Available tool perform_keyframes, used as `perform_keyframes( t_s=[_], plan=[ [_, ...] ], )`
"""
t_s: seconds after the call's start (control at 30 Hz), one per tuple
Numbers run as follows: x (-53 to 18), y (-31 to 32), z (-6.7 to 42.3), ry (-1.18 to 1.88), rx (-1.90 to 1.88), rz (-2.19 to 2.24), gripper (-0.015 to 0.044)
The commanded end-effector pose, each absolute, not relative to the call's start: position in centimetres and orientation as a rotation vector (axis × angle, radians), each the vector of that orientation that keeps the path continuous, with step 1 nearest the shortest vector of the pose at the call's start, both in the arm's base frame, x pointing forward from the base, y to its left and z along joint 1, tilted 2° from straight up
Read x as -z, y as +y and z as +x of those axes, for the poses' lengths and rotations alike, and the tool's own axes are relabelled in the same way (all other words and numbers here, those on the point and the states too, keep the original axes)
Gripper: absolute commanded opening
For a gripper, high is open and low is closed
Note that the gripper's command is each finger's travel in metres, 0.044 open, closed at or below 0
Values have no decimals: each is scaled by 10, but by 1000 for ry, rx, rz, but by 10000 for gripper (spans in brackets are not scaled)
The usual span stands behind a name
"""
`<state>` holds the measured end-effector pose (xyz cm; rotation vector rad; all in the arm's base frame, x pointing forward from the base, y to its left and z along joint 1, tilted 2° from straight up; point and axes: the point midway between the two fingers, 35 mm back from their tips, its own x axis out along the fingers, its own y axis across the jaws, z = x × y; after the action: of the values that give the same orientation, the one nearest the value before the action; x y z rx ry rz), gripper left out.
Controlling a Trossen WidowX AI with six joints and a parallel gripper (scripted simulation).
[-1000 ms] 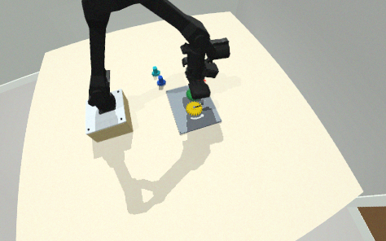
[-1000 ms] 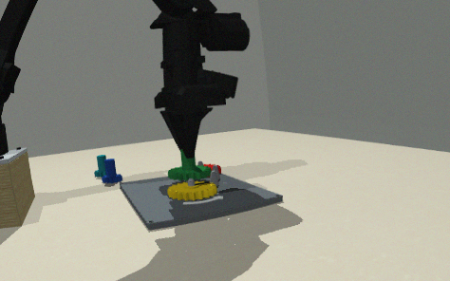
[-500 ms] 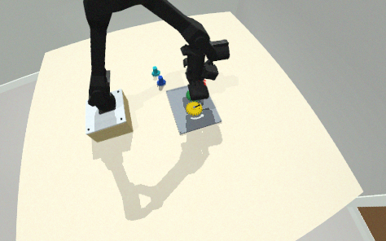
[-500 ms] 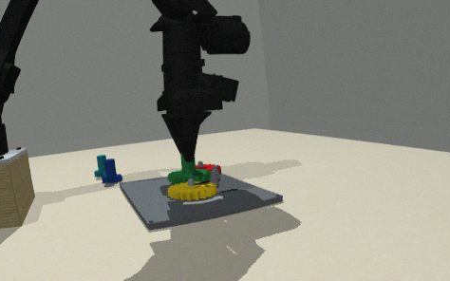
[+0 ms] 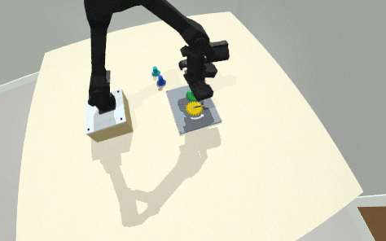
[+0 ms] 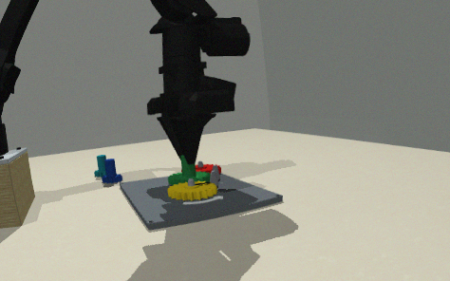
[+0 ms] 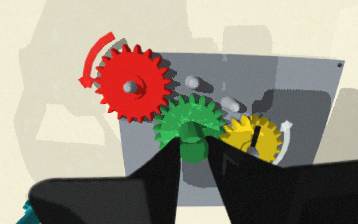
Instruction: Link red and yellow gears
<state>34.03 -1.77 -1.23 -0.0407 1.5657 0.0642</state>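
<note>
2 bare pegs (image 7: 192, 82), wrist view clearest

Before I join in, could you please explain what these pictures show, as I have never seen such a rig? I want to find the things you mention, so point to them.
It is one jointed black arm with a two-fingered end effector (image 5: 203, 95) (image 6: 190, 162) (image 7: 192, 142). The top picture looks down on the whole table, the exterior one looks across it from the side, and the wrist one looks along the fingers.

On the table lies a grey board (image 5: 176, 116) (image 6: 139, 199) (image 7: 305, 75) carrying a red gear (image 6: 211, 168) (image 7: 115, 95) and a yellow gear (image 5: 191, 111) (image 6: 192, 192) (image 7: 269, 142). The wrist picture also shows two empty pegs (image 7: 192, 82) (image 7: 230, 104). Beside the board stand a teal gear (image 5: 155, 72) (image 6: 101, 166) and a blue gear (image 5: 161, 81) (image 6: 111, 172). The fingers grip a green gear (image 5: 191, 95) (image 6: 188, 170) (image 7: 192, 114) by its stem, over the board.
</note>
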Motion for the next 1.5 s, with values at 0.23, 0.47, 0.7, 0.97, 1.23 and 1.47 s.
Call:
perform_keyframes(
  t_s=[0.23, 0.47, 0.7, 0.97, 1.23, 1.47],
  plan=[
    [12, -18, 341, 1566, -17, 5, 140],
    [-17, -18, 341, 1566, 31, 54, 140],
    [-33, -18, 342, 1559, 32, 56, 166],
    [-81, -18, 337, 1560, 32, 56, 376],
    [-81, -18, 337, 1560, 32, 56, 440],
    [-81, -18, 337, 1560, 32, 56, 440]
  ],
)
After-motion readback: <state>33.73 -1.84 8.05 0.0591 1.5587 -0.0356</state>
